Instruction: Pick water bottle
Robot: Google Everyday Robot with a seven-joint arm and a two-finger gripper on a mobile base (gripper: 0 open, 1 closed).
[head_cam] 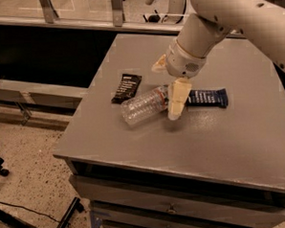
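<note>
The water bottle (pixel 143 105) lies on its side near the middle of the grey tabletop (pixel 221 148), its base pointing towards the near corner and its neck end tucked under the robot's claw (pixel 176 102). The claw hangs right at that neck end, a cream pad low against the bottle. From where I stand I can tell that the claw is wide apart.

The bottle looks clear, ribbed and empty, so I judge it light and thin-walled. It should crush a little under a hard squeeze and roll away at a nudge, since it rests on its round side. The ribs should give some bite, though the plastic looks slick. The stiffer part near the neck, or the ribbed middle taken across its width, seems the safest hold.

A black snack wrapper (pixel 126 87) lies just beyond the bottle's base end, close but apart from it. A dark blue snack bar (pixel 207 98) lies past the bottle's neck end, on the far side of the claw.

The tabletop is flat, matte and smooth, offering little to stop a roll. Below the bottle's side of the tabletop are drawers (pixel 172 209), then a speckled floor (pixel 25 155) with a black cable (pixel 24 208) trailing across it.
</note>
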